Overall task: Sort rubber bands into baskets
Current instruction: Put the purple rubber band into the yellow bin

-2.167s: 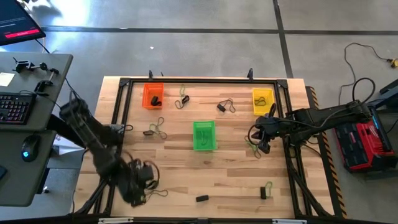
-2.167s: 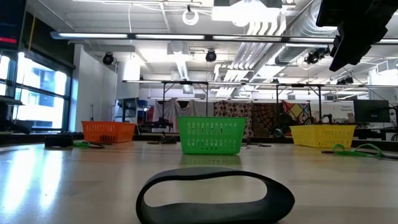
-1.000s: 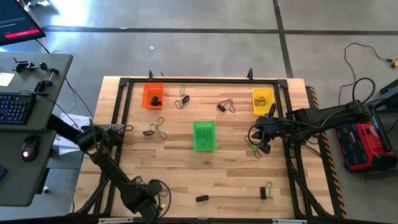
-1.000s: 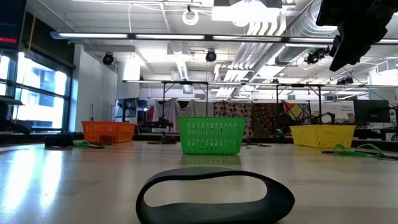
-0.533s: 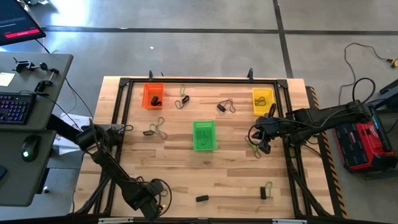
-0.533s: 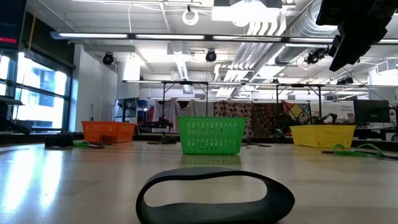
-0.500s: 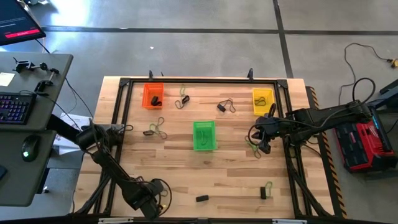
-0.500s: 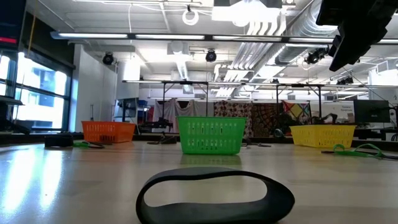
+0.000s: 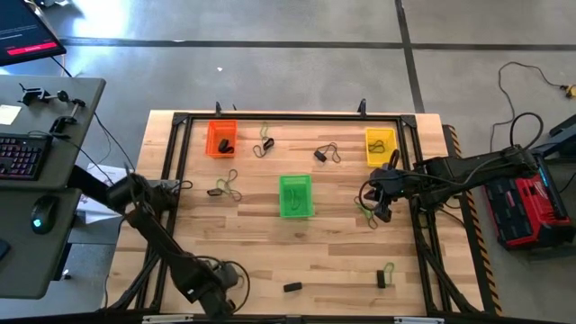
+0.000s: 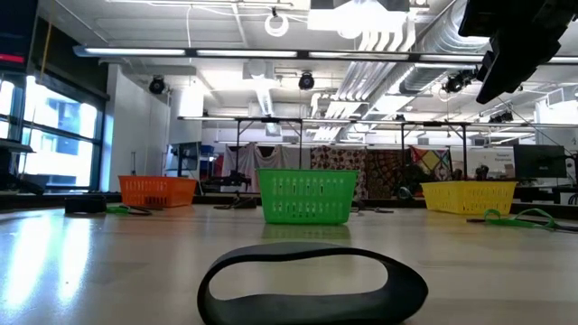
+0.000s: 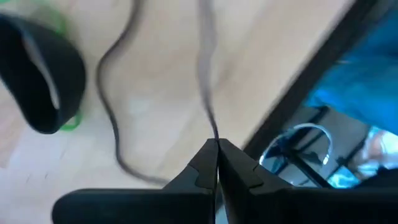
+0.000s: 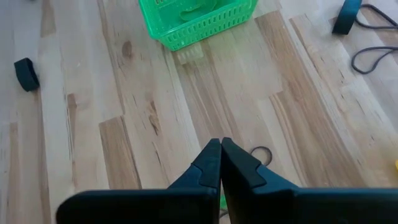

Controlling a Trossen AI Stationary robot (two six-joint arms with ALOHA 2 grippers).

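Observation:
My left gripper point(image 9: 221, 288) is low at the table's near left corner, shut on a thin black rubber band point(image 11: 115, 118). A wide black band with a green one point(image 11: 40, 81) lies beside it. My right gripper point(image 9: 381, 203) is shut and empty, above the table just near of the yellow basket point(image 9: 380, 144), over green bands point(image 9: 367, 212). The green basket point(image 9: 295, 195) stands mid-table and the orange basket point(image 9: 221, 138) at the far left. Both hold bands. My left gripper pinches a strand of the thin black band point(image 11: 210, 121) between its two fingertips. The rest of the loop trails slack away from the fingers over the wood. Whether the band lies on the table or is lifted, I cannot tell.
Loose bands lie at the far middle point(image 9: 326, 154), by the orange basket point(image 9: 264, 144), left of the green basket point(image 9: 224, 186) and near right point(image 9: 385, 274). A wide black band point(image 10: 312, 284) lies at the near edge. A black frame rail point(image 9: 171, 171) borders the table.
My left gripper has come down low at the table's near left corner by the thin black band, shifting a little toward the near edge, while the arm's elbow has swung a little toward the far edge. My right arm has kept still.

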